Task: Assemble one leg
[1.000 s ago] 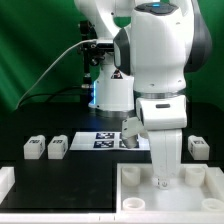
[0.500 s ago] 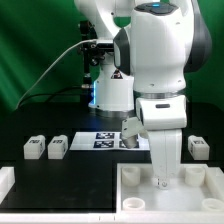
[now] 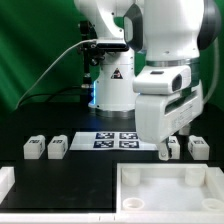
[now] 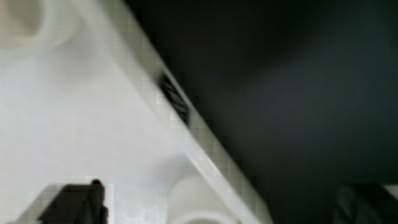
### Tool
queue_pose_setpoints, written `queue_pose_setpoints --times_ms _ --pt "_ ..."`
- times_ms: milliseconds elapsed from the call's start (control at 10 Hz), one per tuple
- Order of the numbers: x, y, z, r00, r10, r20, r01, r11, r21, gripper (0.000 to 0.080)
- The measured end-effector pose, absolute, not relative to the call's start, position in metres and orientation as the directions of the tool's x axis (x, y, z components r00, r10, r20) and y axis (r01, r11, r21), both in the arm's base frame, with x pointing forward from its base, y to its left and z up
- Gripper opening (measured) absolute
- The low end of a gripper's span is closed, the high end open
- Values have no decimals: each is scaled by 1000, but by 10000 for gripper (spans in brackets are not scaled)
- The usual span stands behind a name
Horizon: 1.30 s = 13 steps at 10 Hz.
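Observation:
Several legs lie on the black table in the exterior view: two at the left (image 3: 33, 148) (image 3: 58, 147) and two at the right (image 3: 172, 150) (image 3: 198, 148). My gripper (image 3: 174, 142) hangs above the back wall of the big white tray-like part (image 3: 150, 205) at the front. In the wrist view the gripper (image 4: 217, 205) is open with dark fingertips (image 4: 71, 203) far apart and nothing between them. Below it are the tray's white wall (image 4: 107, 120) and a round socket (image 4: 199, 195). No leg shows in the wrist view.
The marker board (image 3: 117, 139) lies at the middle of the table behind the tray. The robot's base (image 3: 110, 90) stands at the back. A white block (image 3: 5, 180) sits at the front left edge.
The arm has risen and swung toward the exterior view's right, out of the tray. The gripper now hangs above the tray's back wall, and one of the right legs has come into sight.

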State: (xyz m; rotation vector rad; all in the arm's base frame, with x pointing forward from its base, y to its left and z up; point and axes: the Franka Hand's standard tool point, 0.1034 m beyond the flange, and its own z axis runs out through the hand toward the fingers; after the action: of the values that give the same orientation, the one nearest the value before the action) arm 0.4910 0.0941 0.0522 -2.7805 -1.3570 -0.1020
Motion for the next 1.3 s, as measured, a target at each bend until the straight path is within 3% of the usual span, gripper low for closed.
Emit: queue_pose_setpoints --times_ms 200,400,600,700,800,1000,1300 --pt "490 94 50 748 659 78 663 -748 -39 649" --pt "472 116 48 945 325 40 328 -941 -86 649" --pt "457 144 48 999 47 4 47 -993 -109 649" --pt "450 157 45 999 -31 -13 -32 -993 -109 649" --pt "449 152 44 997 60 -47 54 -993 -102 649" --pt "446 154 44 996 43 -77 35 -995 -99 649" --pt "418 172 50 887 22 -461 4 -999 -40 649"
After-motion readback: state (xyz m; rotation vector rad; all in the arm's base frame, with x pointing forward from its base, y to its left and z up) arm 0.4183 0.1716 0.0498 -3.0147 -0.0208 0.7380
